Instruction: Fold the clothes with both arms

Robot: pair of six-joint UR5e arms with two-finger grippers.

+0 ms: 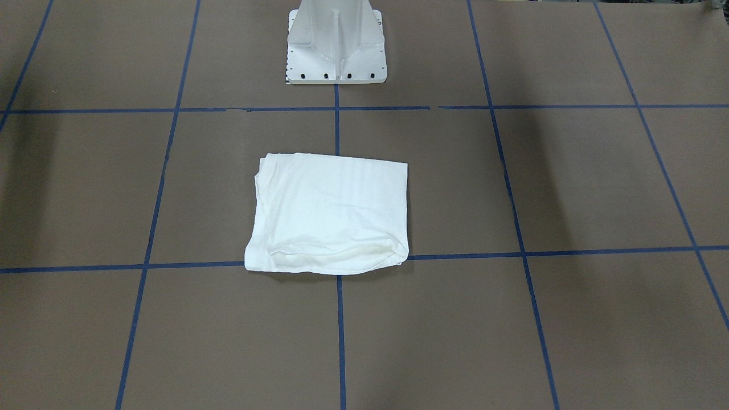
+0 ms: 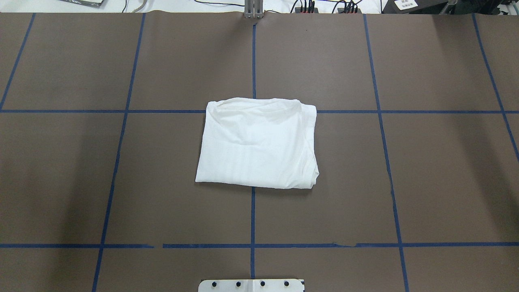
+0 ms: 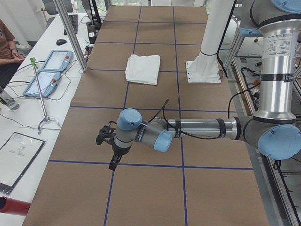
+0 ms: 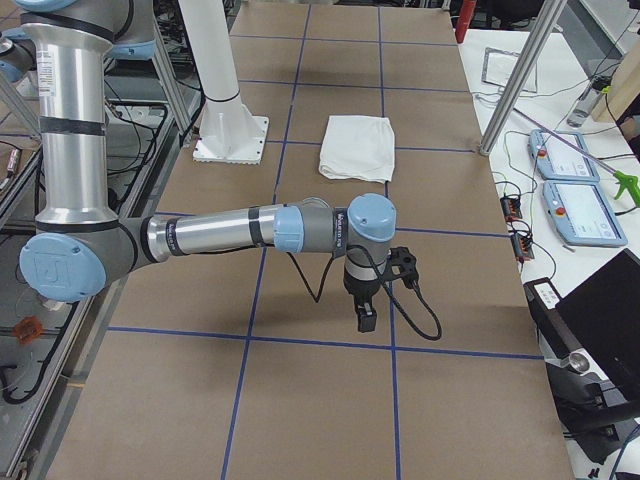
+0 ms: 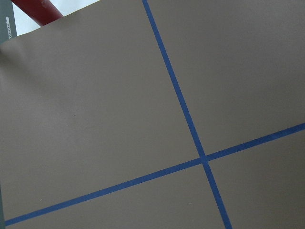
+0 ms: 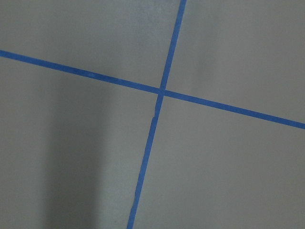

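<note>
The white shirt (image 1: pixel 330 213) lies folded into a compact rectangle at the middle of the brown table, flat and alone; it also shows in the overhead view (image 2: pixel 257 144) and both side views (image 3: pixel 142 68) (image 4: pixel 358 146). Printed labels show on my arms. My left gripper (image 3: pixel 114 161) hangs pointing down over the table's end, far from the shirt. My right gripper (image 4: pixel 366 318) hangs the same way over the opposite end. Both show only in side views, so I cannot tell whether they are open or shut. Both wrist views show mostly brown paper and blue tape.
The white pedestal base (image 1: pixel 336 45) stands behind the shirt. Blue tape lines (image 2: pixel 253 215) grid the table. Teach pendants (image 3: pixel 47 70) (image 4: pixel 580 200), metal posts (image 3: pixel 70 33) and cables line the operators' side. A person (image 3: pixel 7 52) sits there. A red cylinder (image 3: pixel 14 207) lies at the left end.
</note>
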